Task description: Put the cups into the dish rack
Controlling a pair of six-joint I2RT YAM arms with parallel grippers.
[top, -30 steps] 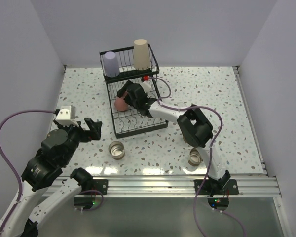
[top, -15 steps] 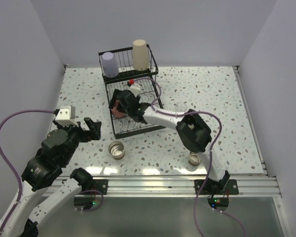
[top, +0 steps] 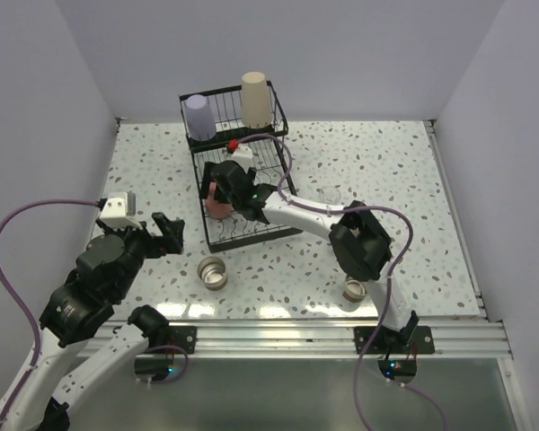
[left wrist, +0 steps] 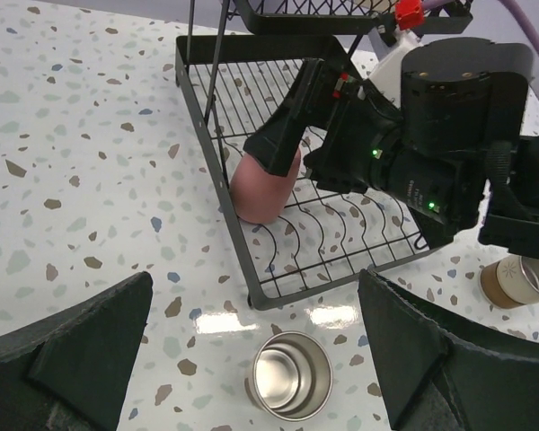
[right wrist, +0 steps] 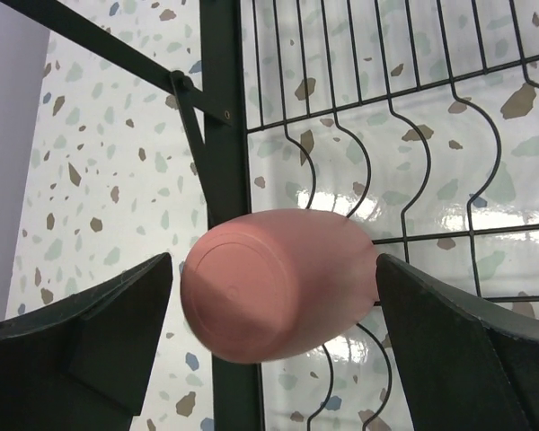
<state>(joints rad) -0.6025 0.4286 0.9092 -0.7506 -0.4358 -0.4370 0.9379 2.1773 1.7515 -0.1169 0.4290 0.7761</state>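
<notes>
Right wrist shows your right gripper [right wrist: 274, 269] released, jaws either side of the pink cup [right wrist: 269, 301] in the rack [right wrist: 221, 135]; lift away without nudging it.

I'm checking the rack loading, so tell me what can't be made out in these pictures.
Top view: the right claw covers part of the pink cup.
Top view: the right arm hides part of one tan cup.
Top view: the clear glass is too faint to tell upright or inverted.
Left wrist view: the upper basket is cut off by the top edge.
</notes>
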